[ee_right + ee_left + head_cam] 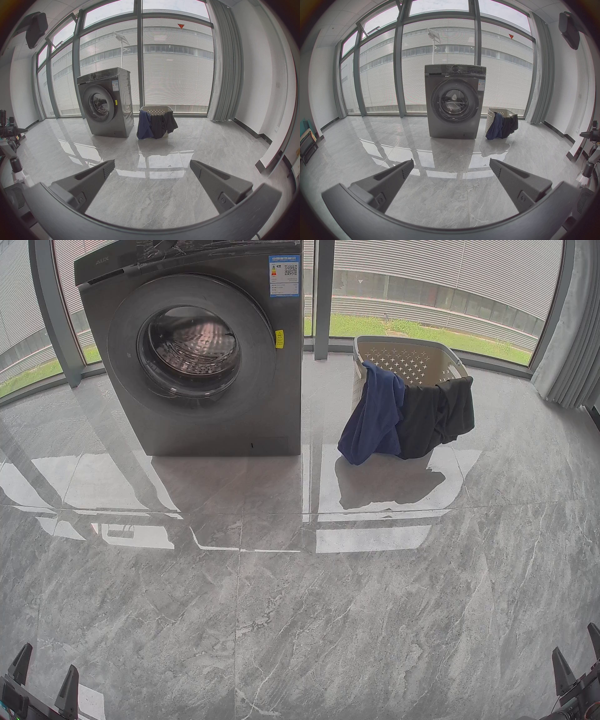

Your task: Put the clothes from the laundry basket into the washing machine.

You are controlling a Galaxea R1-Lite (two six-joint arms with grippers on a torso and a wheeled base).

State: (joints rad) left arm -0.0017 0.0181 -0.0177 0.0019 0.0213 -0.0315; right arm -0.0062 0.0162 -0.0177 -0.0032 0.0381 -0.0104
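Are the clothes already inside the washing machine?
No, the blue garment and the black garment hang over the front rim of the laundry basket, which stands on the floor beside the washing machine.

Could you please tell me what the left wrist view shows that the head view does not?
The left wrist view adds the sky, the ceiling and a black box mounted up high. The head view adds the grass outside and the star-shaped holes in the basket. Both share the washing machine, the blue garment and the black garment draped over the basket's rim, and the open left claw.
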